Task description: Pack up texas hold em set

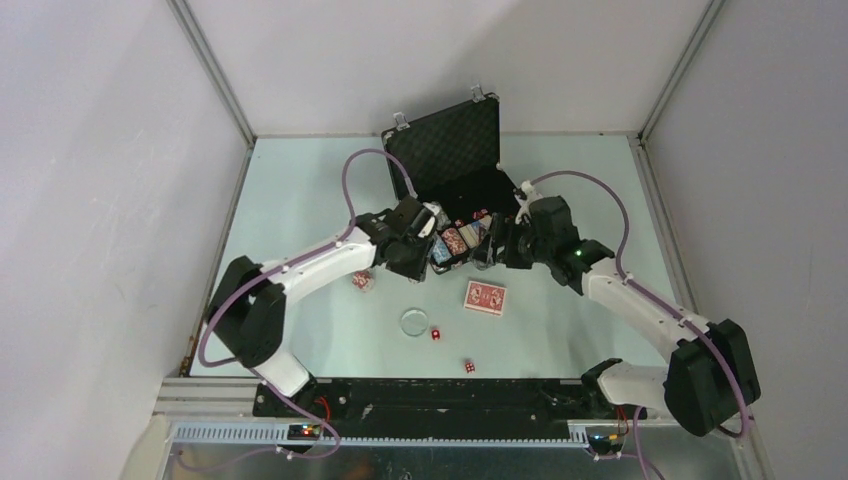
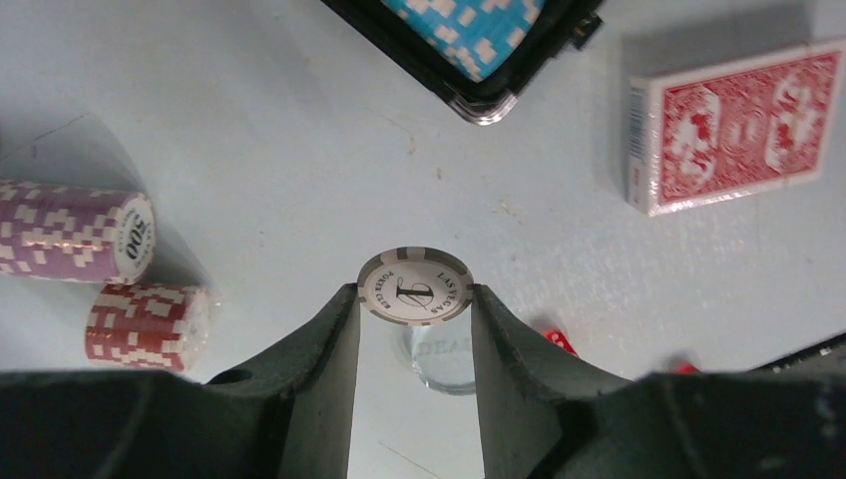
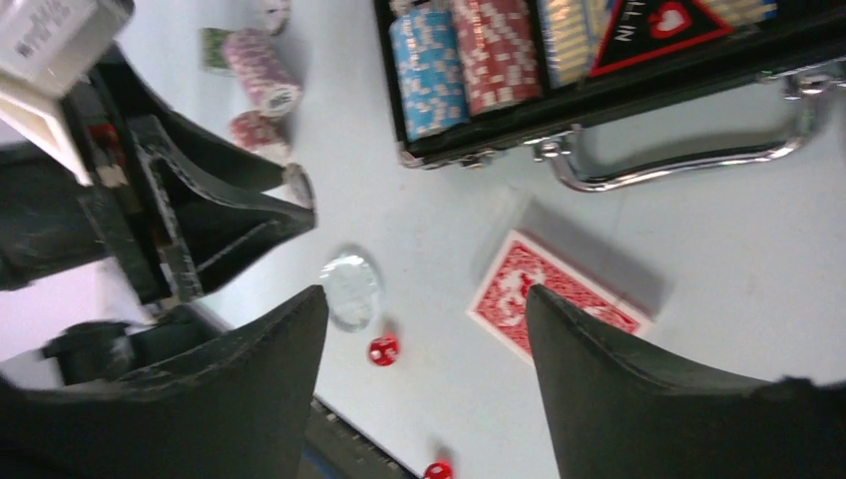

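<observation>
Closest to my left wrist lens, the left gripper [image 2: 415, 299] is clamped on a grey-and-white round poker chip [image 2: 415, 286]; the right gripper [image 3: 427, 295] hangs with its fingers spread wide.

The chip sits on edge between the dark pads, printed face towards me. Under it on the pale green table [image 1: 300, 200] I see the clear round plastic disc [image 2: 444, 357], with a small red die [image 2: 559, 339] just to its right. At the left a purple-striped chip stack [image 2: 70, 232] and a red-striped chip stack [image 2: 145, 324] lie on their sides, just beside each other. The red-backed card deck [image 2: 738, 125] lies flat, near the black rectangular briefcase [image 1: 450, 150]. From above, the case lid stands raised at the far side. Its tray holds a blue chip row [image 3: 429, 70] and a red chip row [image 3: 496, 50]. Its silver handle [image 3: 678, 165] faces the deck, and both grippers are at its near edge.
</observation>
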You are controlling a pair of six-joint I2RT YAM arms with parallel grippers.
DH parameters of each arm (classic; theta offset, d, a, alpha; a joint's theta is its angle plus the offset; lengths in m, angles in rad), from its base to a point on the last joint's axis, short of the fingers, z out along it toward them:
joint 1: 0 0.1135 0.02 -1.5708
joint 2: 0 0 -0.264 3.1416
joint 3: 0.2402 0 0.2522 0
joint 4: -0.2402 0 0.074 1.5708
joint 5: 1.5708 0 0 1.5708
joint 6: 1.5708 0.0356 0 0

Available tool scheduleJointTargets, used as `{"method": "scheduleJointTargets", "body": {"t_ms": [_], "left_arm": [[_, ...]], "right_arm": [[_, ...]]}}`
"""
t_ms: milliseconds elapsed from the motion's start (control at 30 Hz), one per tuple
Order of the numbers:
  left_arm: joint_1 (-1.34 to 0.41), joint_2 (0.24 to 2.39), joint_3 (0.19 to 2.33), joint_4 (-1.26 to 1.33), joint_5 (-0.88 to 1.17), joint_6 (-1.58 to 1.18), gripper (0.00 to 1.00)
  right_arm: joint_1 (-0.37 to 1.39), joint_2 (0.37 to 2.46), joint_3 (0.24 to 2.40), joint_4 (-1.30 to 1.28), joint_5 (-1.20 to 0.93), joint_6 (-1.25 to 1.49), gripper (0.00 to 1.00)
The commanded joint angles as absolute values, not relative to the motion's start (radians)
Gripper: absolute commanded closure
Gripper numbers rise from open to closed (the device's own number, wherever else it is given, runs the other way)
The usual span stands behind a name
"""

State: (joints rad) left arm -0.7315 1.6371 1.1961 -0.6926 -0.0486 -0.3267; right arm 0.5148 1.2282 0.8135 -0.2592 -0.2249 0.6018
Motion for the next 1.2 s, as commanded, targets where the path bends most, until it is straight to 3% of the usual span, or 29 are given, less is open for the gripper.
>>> {"method": "scheduleJointTargets", "body": {"t_ms": [0, 200, 533, 1167], "left_arm": [[-0.732, 1.529, 1.116, -0.528, 0.077, -0.277, 0.60], [-0.764, 1.435, 1.026, -0.389, 0.162, -0.231, 0.59], [-0.847, 1.359, 0.956, -0.274, 0.164, -0.198, 0.58], [-0.858, 1.326, 0.927, -0.229, 0.186, -0.169, 0.57]], "right_arm": [[0.433, 1.263, 0.820, -0.124, -0.547, 0.673, 0.28], [0.450, 1.360, 0.949, -0.242, -0.654, 0.631, 0.37], [0.511, 1.471, 1.040, -0.383, -0.653, 0.591, 0.51], [0.596, 1.585, 1.070, -0.380, -0.720, 0.584, 0.62]]}}
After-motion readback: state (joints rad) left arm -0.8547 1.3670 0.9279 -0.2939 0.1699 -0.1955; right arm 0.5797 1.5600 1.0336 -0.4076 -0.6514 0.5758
